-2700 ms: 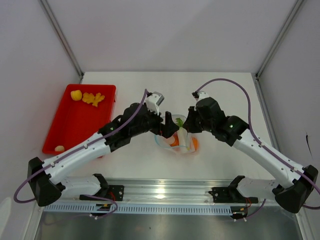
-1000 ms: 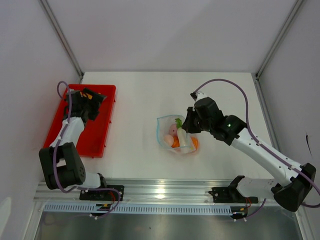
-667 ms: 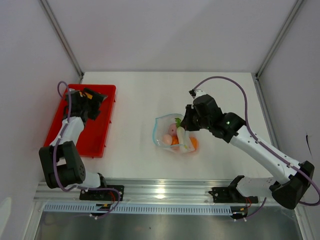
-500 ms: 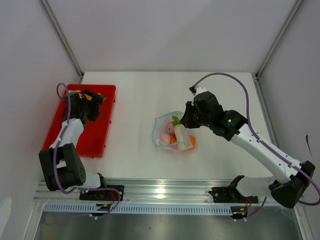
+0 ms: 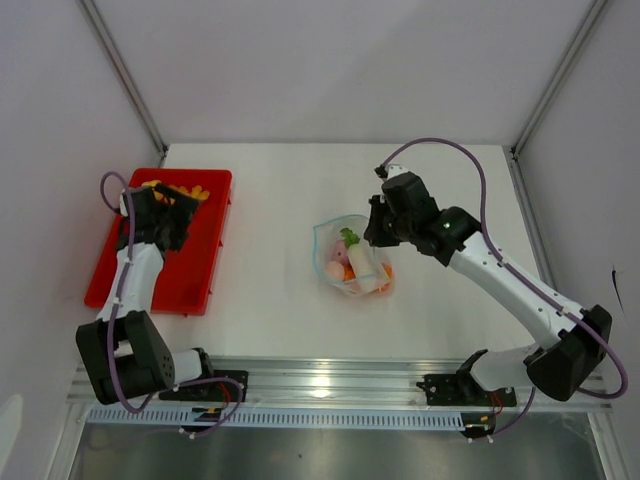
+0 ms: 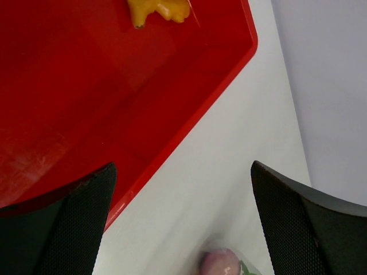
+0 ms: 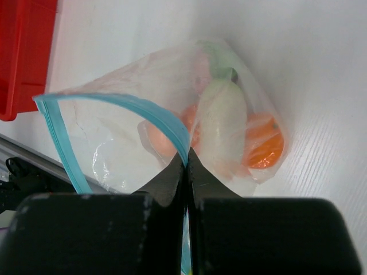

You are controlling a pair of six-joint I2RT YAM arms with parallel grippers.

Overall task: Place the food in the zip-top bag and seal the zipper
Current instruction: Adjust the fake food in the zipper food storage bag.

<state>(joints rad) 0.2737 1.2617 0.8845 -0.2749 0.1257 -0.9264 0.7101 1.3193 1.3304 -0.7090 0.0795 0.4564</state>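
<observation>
Tabletop [image 5: 290, 185] white, zip-top bag [image 5: 331, 246], red tray [image 5: 196, 252] left, pale walls [image 5: 330, 70]

The clear zip-top bag [image 5: 331, 241] is lying near the desk's middle, its blue-teal zipper [image 7: 117, 103] gaping open. White, orange and pink food [image 7: 223, 123] is sitting inside. Yellow pieces [image 6: 159, 8] are lying toward the far left corner.
</observation>
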